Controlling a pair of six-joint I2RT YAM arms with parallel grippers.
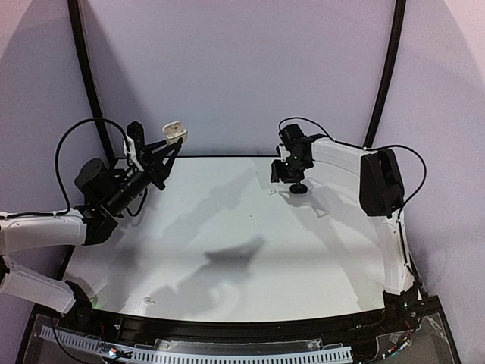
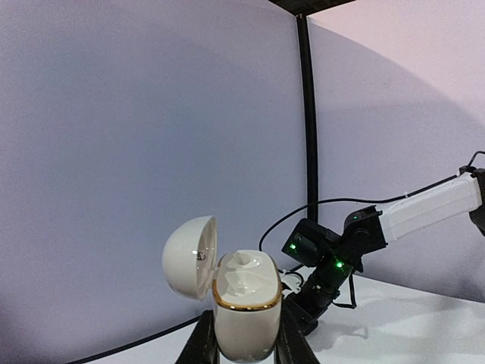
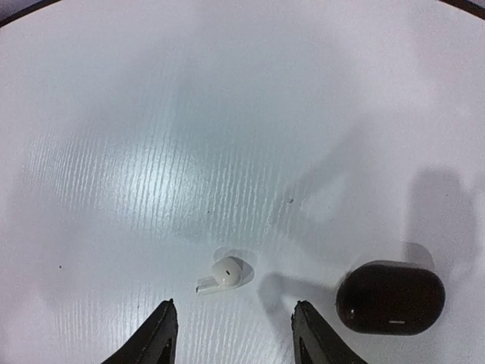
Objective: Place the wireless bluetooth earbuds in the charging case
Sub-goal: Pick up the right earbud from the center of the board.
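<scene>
grips open white case [image 2: 244, 303] in left gripper [image 2: 244, 337]; spreads right gripper [image 3: 231, 326] wide near white earbud [image 3: 223, 274], clear only from right wrist.

Robotics lab / test cell, not a home or shop. What shows it: two robot arms, left arm [image 1: 38, 227] & right arm [image 1: 392, 250], bolted side by side at near edge of a white table [image 1: 227, 250] w/ curved front. Plain pale-lilac backdrop [image 1: 242, 68] wraps back & sides, black curved poles [image 1: 85, 68] standing against it. Loose black cables [image 1: 57, 163] loop off the arms. Slotted white cable duct [image 1: 250, 354] runs along the front, below the table edge. Green status LEDs [image 2: 292, 247] glow on the right arm's wrist section.
</scene>
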